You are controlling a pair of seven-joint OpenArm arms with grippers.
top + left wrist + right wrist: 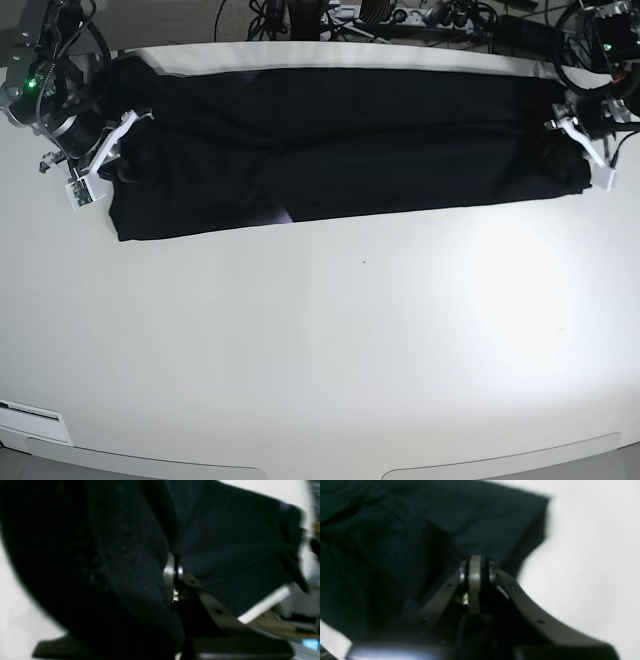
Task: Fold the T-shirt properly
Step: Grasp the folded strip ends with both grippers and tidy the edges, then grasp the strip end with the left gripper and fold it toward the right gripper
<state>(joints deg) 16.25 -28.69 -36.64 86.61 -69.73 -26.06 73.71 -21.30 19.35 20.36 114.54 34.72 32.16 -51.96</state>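
White table [330,350], T-shirt [340,140] ends pinched by left gripper [583,150], right gripper [100,165].

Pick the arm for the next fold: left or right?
Neither clearly. The right gripper and left gripper each sit at an opposite end of the T-shirt, so a two-arm fold probably suits.

the base view looks down from high at the near side onto the whole white table [330,340]. each wrist view sits just behind its own end effector, pressed close and blurred against the black t-shirt [340,140], which all three views share.
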